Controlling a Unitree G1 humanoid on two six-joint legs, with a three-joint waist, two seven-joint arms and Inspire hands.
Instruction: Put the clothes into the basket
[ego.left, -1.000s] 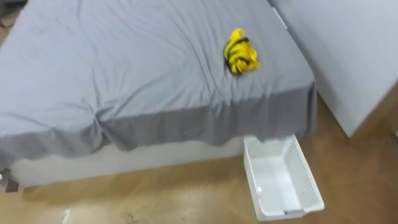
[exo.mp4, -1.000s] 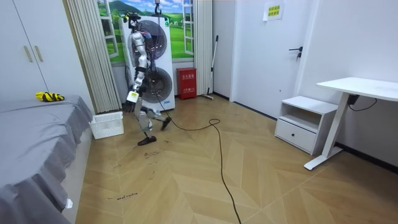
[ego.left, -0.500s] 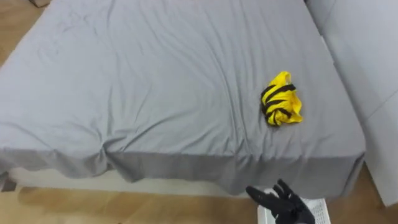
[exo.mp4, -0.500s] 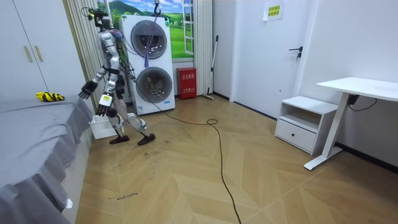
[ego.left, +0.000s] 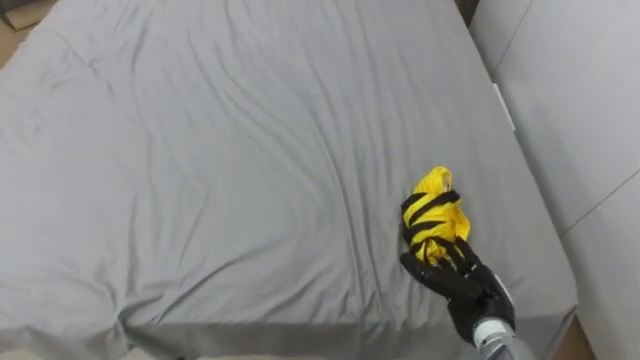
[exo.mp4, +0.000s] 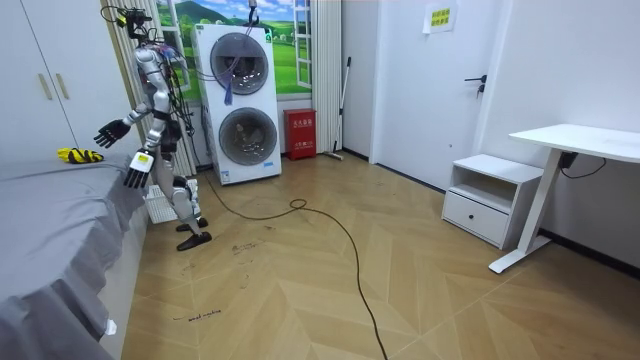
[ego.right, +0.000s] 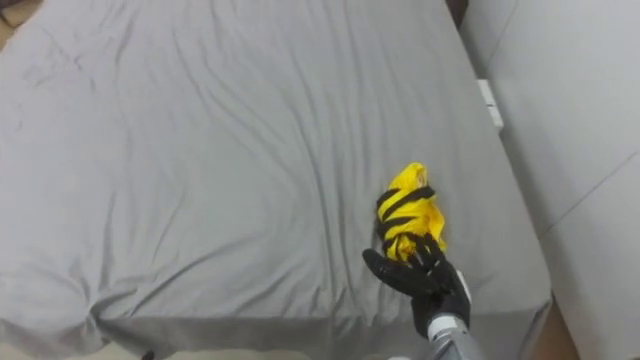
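A crumpled yellow cloth with black stripes lies on the grey bed, near its right side and close to the front edge. My right hand reaches in from the lower right, open with its fingers spread, and its fingertips hover above the cloth's near edge. In the room view I stand at the foot of the bed with the right hand stretched toward the cloth, while the left hand hangs open at my side. The white basket stands on the floor behind my legs, partly hidden.
White cupboard fronts rise close along the bed's right side. The grey sheet hangs over the bed's front edge. Stacked laundry machines stand behind me, and a dark cord lies on the wooden floor.
I have stepped up to the bed, so the view has closed in on the sheet. My right hand has risen from below the bed's edge to the cloth's near side.
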